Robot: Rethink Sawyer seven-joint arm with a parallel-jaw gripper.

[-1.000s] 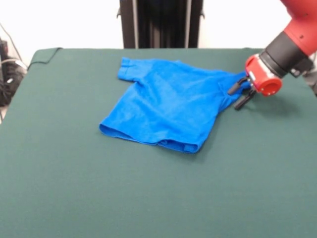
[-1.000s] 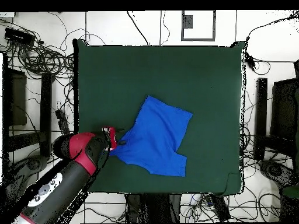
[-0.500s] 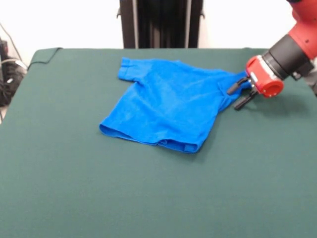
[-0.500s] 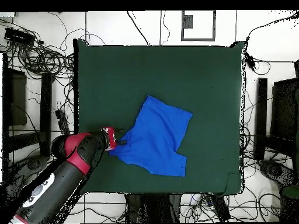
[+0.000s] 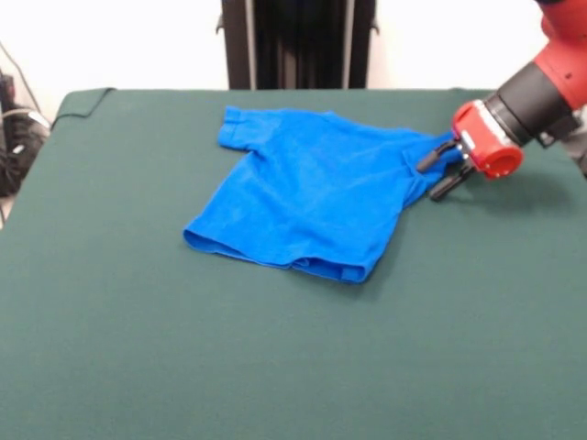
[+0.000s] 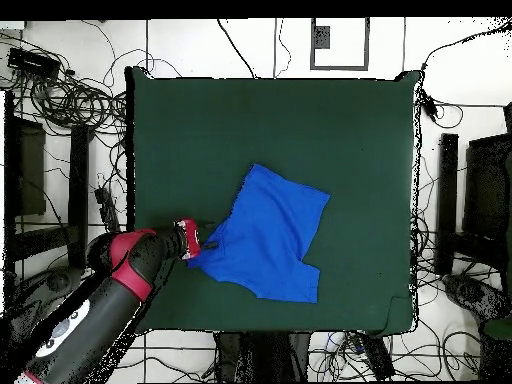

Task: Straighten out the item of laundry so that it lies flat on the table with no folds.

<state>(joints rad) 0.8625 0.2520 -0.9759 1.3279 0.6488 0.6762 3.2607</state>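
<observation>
Table (image 5: 138, 348): large, dark green felt-like top, far more surface than the job needs. In the overhead view most of it is bare green (image 6: 200, 130).

T-shirt (image 5: 312, 192): royal blue, short-sleeved, lying toward the table's far side in the front view and off to my arm's end of it; in the overhead view (image 6: 270, 235) it sits in the half nearest the base, well in from every edge. The body is mostly spread. The hem nearest the camera curls up slightly, and the fabric bunches where it runs toward the arm. One sleeve (image 5: 237, 128) lies out flat toward the far edge; the other is drawn into a narrow gathered point at the gripper, so that side is not yet flat.

Handling, my judgement: light, limp knit with no stiffness. It will drape and fold over itself if lifted high, and felt should grab it a little (good for holding a pulled-out shape, bad for sliding). Low, short drags outward suit it better than lifts. Best holds are doubled edges: sleeve cuffs, hem corners, shoulder seams. A pinch mid-body would only raise a tent.

Gripper (image 5: 438, 170): black fingers (image 5: 429, 161) low at the table, set at the gathered sleeve tip, with a gap showing between them. I read them as parted, touching or just beside the cloth, not clamped on it. Overhead (image 6: 205, 244) agrees on place, too small to settle the contact.
</observation>
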